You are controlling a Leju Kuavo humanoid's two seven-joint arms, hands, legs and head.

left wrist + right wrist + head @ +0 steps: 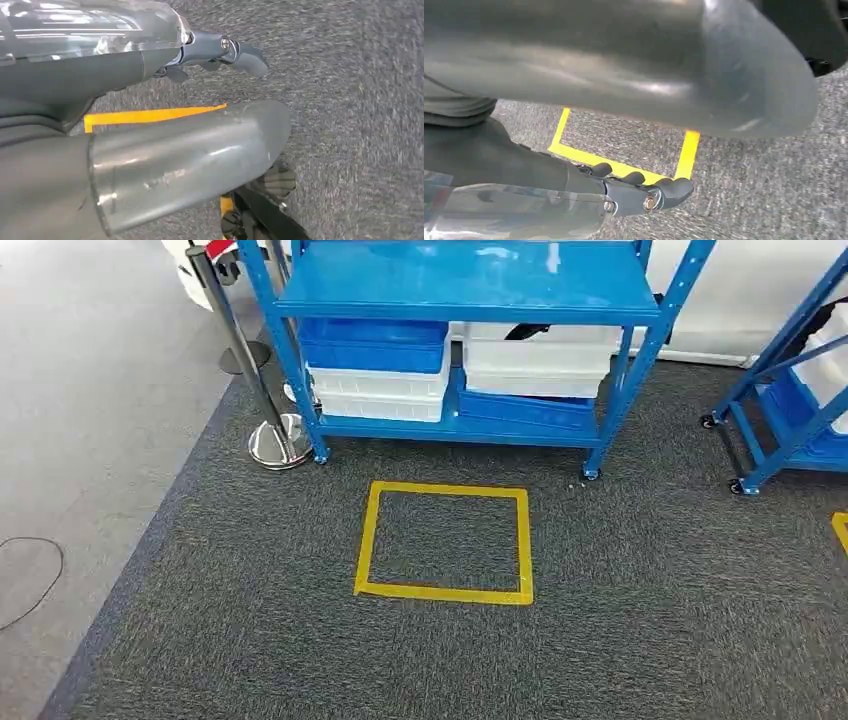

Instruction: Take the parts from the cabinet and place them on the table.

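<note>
A blue metal shelving cabinet (470, 300) stands at the far edge of the dark grey carpet (640, 620). On its lowest shelf sit stacked plastic bins: a blue bin (373, 345) over white bins (378, 395) on the left side, and a white bin (540, 365) over another blue bin (525, 410) on the right side. What the bins hold cannot be made out. In front of the cabinet a square of yellow tape (445, 542) marks the carpet. A chrome barrier post (262, 390) stands just beside the cabinet's left leg, and a second blue rack on casters (790, 410) stands well apart to the right. A thin dark cable (30, 575) loops over the pale floor. The left hand (220, 52) and right hand (639, 192) hang over the carpet, fingers loosely extended, holding nothing. No writing is legible.
</note>
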